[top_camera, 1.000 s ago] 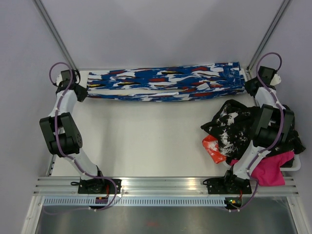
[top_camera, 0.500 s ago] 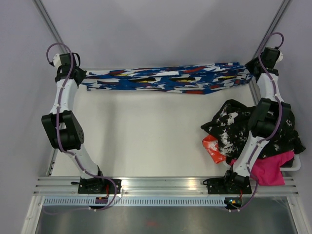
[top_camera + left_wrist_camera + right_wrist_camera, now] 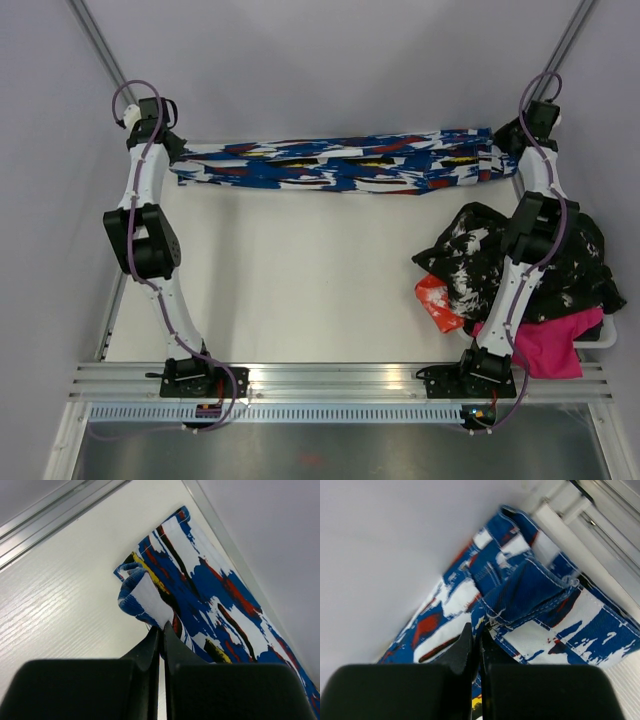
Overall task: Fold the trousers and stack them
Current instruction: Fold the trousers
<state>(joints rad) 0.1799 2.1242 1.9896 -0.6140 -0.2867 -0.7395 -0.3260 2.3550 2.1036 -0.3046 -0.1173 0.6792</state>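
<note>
Trousers (image 3: 335,168): royal blue, splashed white, red, black and yellow; drawn out as a long narrow band along the far edge of the bench (image 3: 300,290), from the left corner to the right. Left fingers (image 3: 158,634): pressed together on the fabric at the band's left end, a bunched corner just beyond the tips. Right fingers (image 3: 470,637): pressed together on a stitched hem at the right end. Heap of other clothing on the bench's right side, apart from the band: black-and-white garment (image 3: 470,250), pink garment (image 3: 550,352), red-orange piece (image 3: 436,300).
</note>
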